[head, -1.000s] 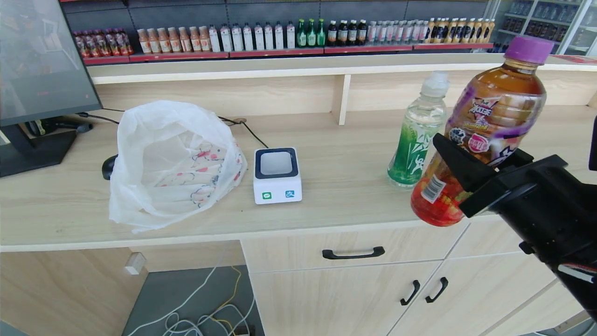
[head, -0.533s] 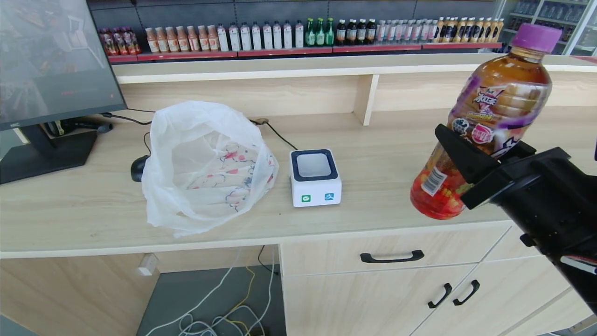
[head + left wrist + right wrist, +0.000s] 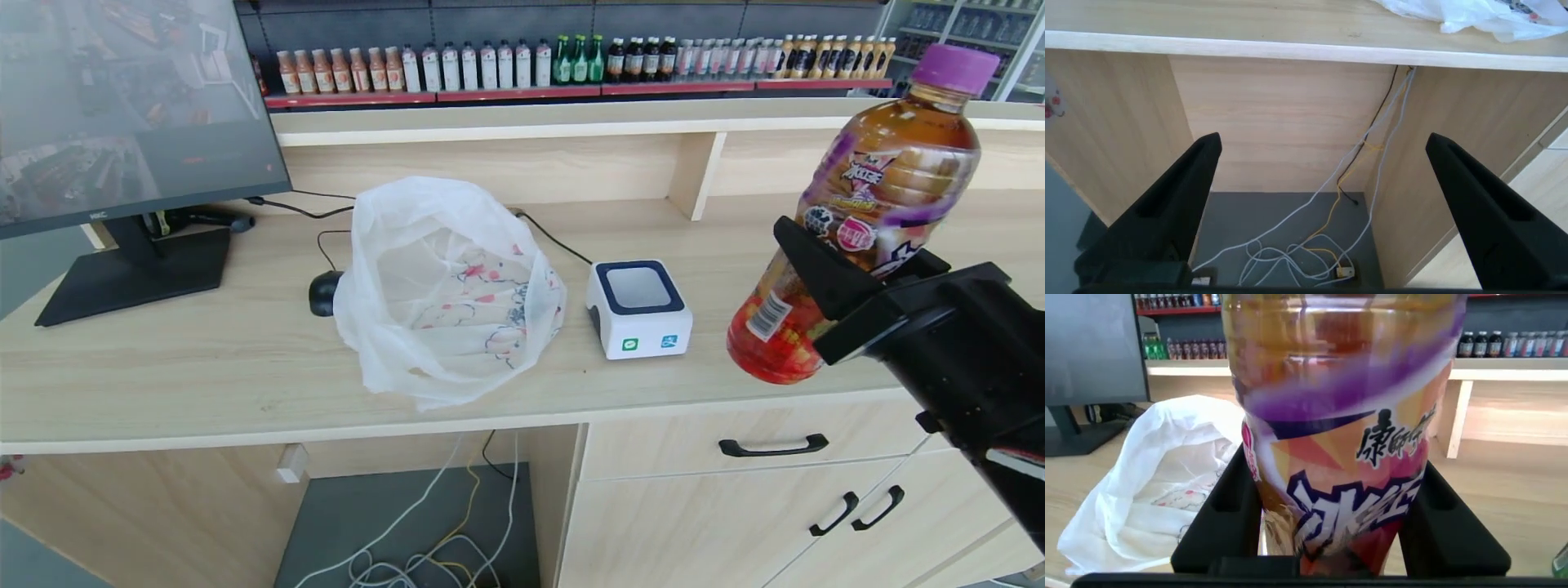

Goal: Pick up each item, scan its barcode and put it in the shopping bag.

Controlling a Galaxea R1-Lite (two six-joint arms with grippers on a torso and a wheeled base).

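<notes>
A tea bottle point(image 3: 878, 204) with a purple cap and a purple label hangs tilted above the counter's right end, and my right gripper point(image 3: 857, 269) is shut on its lower half. Its barcode faces left, towards the white scanner cube point(image 3: 638, 308). Left of the scanner the white shopping bag point(image 3: 449, 286) lies with its mouth gaping to the front. The right wrist view has the bottle point(image 3: 1347, 416) close up between the black fingers point(image 3: 1229, 506), with the bag point(image 3: 1151, 482) behind. My left gripper point(image 3: 1323, 204) is open in front of the counter's edge, holding nothing.
A monitor point(image 3: 122, 106) stands at the counter's left end, with a black mouse point(image 3: 324, 292) beside the bag. Drawers with black handles point(image 3: 773, 447) sit under the counter point(image 3: 204, 367). Loose cables point(image 3: 1315, 245) lie in the gap beneath. Shelves of bottles point(image 3: 571, 61) line the back.
The head camera has swung left, so everything on the counter has slid right in the picture and a green bottle is hidden behind the tea bottle. The bottle stays held in my right gripper.
</notes>
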